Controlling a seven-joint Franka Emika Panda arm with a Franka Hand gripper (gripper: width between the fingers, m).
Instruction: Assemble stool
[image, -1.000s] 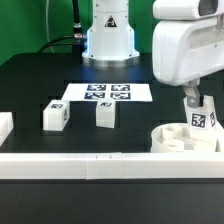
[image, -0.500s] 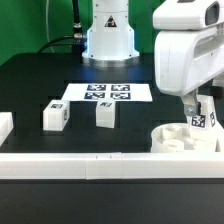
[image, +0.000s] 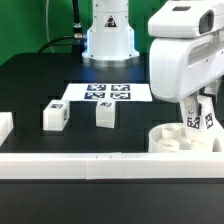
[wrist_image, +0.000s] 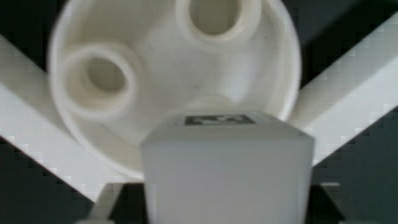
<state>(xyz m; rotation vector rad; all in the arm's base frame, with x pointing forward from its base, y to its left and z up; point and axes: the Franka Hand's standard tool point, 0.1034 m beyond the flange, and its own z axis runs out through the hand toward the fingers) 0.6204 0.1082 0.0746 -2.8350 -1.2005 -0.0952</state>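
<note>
The round white seat lies flat at the exterior view's right, sockets up. A tagged leg and a second leg stand apart on that view's left. A third leg sits on the seat, perhaps tilted.

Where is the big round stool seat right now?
The round seat sits low on the exterior view's right, next to the long white rail, with a tagged leg close by it.
</note>
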